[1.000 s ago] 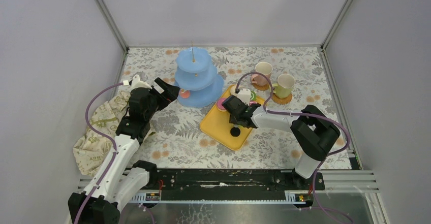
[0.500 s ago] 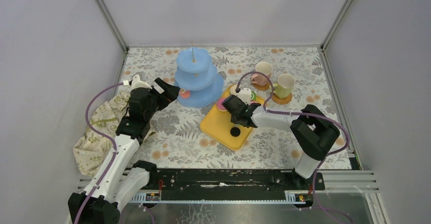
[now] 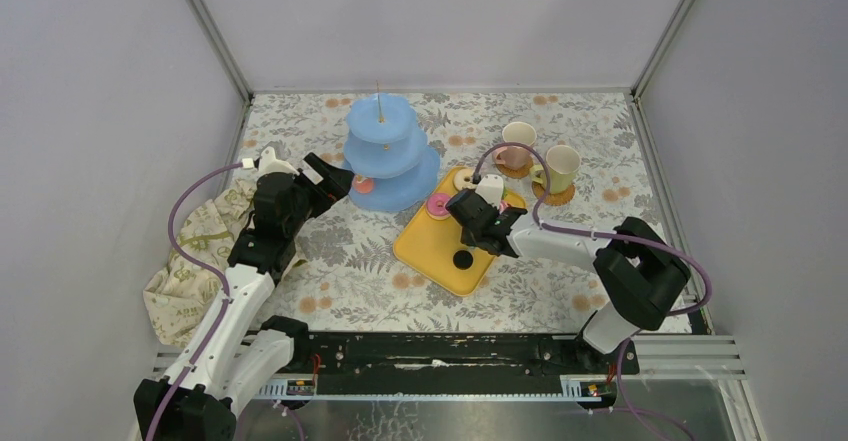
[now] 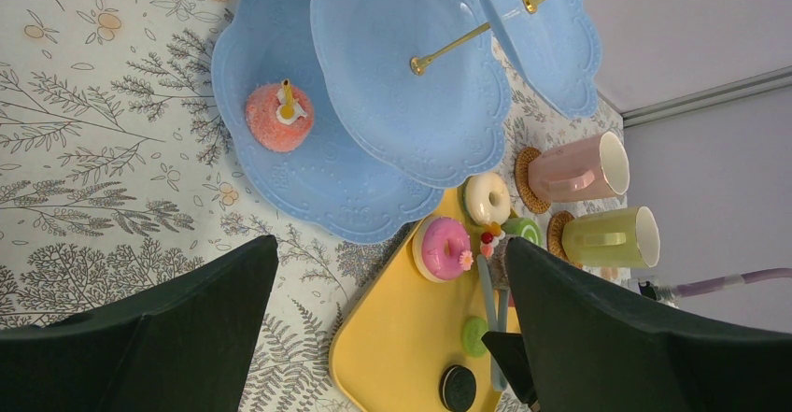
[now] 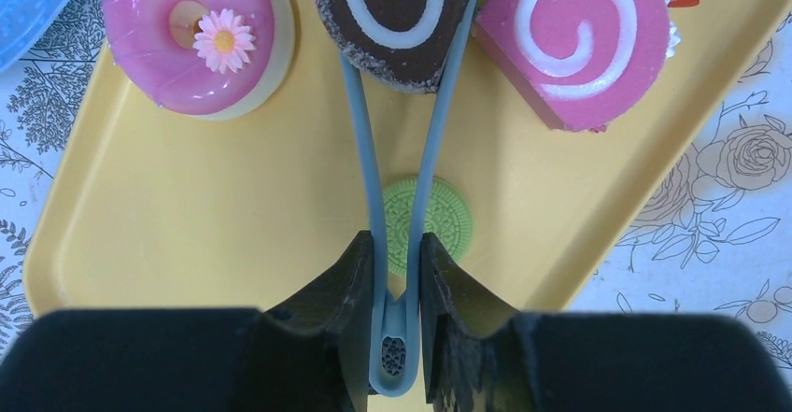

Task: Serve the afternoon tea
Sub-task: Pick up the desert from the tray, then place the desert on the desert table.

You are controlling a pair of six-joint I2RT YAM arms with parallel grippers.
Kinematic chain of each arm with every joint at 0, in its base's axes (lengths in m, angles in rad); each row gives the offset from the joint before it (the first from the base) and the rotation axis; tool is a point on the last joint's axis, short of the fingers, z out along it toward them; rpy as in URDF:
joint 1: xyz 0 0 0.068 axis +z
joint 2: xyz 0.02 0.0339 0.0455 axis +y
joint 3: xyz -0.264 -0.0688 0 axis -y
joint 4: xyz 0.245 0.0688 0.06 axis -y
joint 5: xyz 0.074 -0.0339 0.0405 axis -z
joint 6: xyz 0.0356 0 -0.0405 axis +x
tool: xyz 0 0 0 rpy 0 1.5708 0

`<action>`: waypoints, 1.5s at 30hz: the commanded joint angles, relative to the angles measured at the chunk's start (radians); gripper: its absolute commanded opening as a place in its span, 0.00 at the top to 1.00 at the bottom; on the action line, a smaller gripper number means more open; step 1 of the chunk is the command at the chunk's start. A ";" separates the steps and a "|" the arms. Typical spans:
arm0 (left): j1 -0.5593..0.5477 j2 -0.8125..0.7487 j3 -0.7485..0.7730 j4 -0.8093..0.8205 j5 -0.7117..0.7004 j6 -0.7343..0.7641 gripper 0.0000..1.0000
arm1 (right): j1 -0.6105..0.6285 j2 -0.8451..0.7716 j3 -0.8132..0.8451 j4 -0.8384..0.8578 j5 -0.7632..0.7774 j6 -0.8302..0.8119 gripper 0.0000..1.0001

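Note:
In the right wrist view my right gripper is shut on the bend of blue tongs. The tong tips pinch a brown swirl roll over the yellow tray. A pink donut lies to its left and a pink swirl roll to its right. A green cookie lies under the tongs. My left gripper stands open beside the light-blue three-tier stand. An orange-pink pastry sits on the stand's bottom tier. The pink mug and pale green mug stand on coasters behind the tray.
A black cookie and a white donut also lie on the tray. A crumpled beige cloth lies at the left edge beside the left arm. Grey walls close in the floral-covered table on three sides.
My right gripper has squeezed the tongs narrower on the brown roll. That arm shifted slightly right, and the pink donut now shows more fully. The left arm has not moved.

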 commanded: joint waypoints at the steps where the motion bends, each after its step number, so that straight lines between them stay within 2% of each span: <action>1: -0.003 -0.002 -0.006 0.055 0.004 0.000 0.00 | 0.003 -0.052 0.007 -0.017 0.017 -0.010 0.84; 10: -0.003 -0.004 -0.006 0.054 0.003 0.000 0.00 | 0.047 -0.095 0.012 -0.039 0.017 -0.011 0.84; 26: -0.003 -0.010 -0.008 0.052 0.001 0.000 0.00 | 0.136 -0.107 0.117 -0.118 0.078 -0.018 0.84; 34: -0.003 -0.010 -0.006 0.053 0.003 0.000 0.00 | 0.150 -0.075 0.172 -0.116 0.081 -0.036 0.84; 45: -0.002 -0.015 -0.005 0.047 -0.004 0.001 0.00 | 0.153 0.054 0.302 -0.097 0.048 -0.077 0.83</action>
